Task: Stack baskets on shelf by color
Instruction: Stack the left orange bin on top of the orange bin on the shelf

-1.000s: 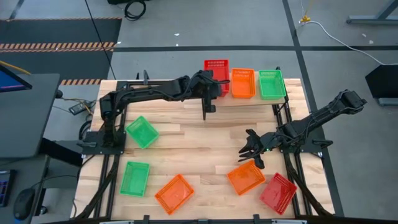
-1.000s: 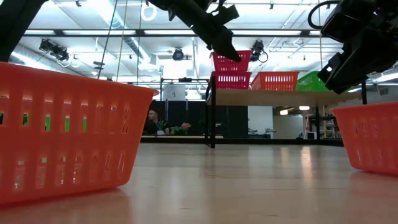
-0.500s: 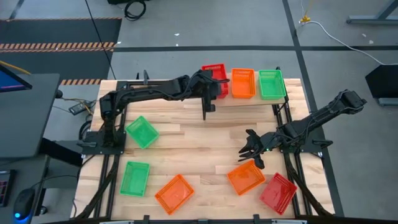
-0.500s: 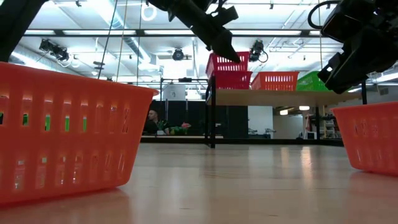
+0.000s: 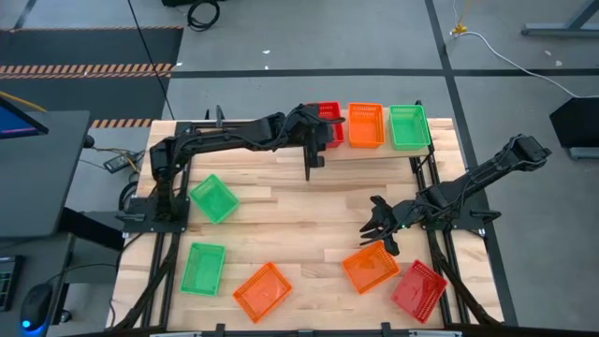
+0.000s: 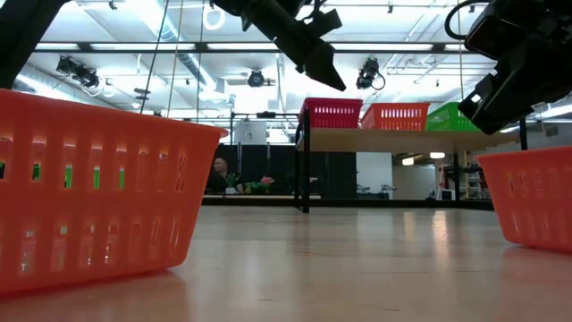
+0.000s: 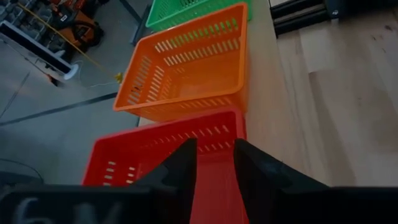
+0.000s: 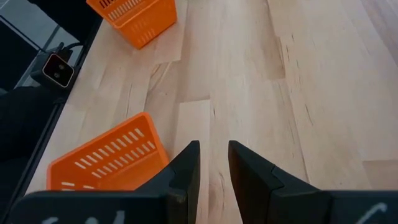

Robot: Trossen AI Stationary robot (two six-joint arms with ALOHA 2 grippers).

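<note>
The left gripper (image 7: pixel 211 163), jaws slightly apart, holds nothing above the red basket (image 7: pixel 186 152) on the shelf (image 6: pixel 407 139) at upper centre. Right gripper (image 8: pixel 213 163), jaws apart, hovers by an orange basket (image 5: pixel 369 266). Baskets look light, stiff (grip a wall rim).

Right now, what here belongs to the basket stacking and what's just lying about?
Job: small light-wood shelf; red plastic mesh basket, orange mesh basket and green mesh basket on it; five loose mesh baskets on the table; left claw at the red one; right claw above the table.
Lying about: grey side desk; black floor cables.
</note>
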